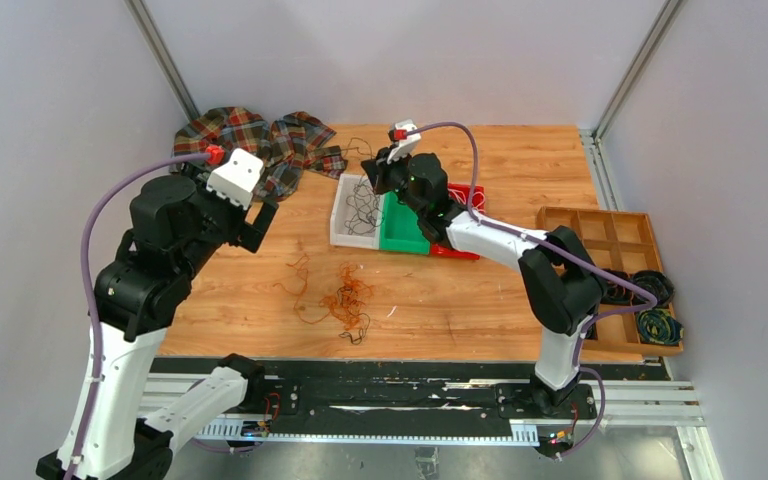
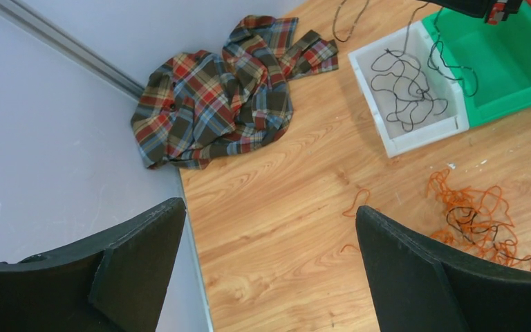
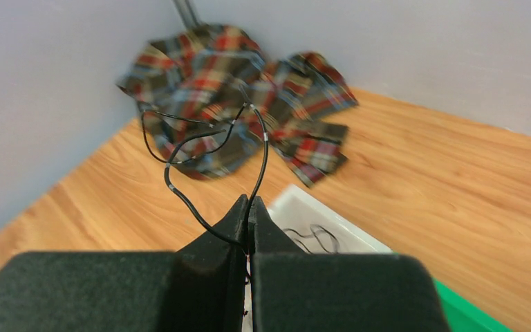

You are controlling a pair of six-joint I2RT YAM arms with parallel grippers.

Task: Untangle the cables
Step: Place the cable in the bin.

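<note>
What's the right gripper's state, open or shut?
Shut on the black cable: the right gripper has its jaws pressed together, cable pinched between them.

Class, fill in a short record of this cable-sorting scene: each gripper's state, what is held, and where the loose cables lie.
left gripper: open, holding nothing, above the table's left side
right gripper: shut on black cable, raised above the white bin
black cable: trails down from the grip into the white bin
orange tangle: loose on the table, between the arms
plaid cloth: far left corner
</note>
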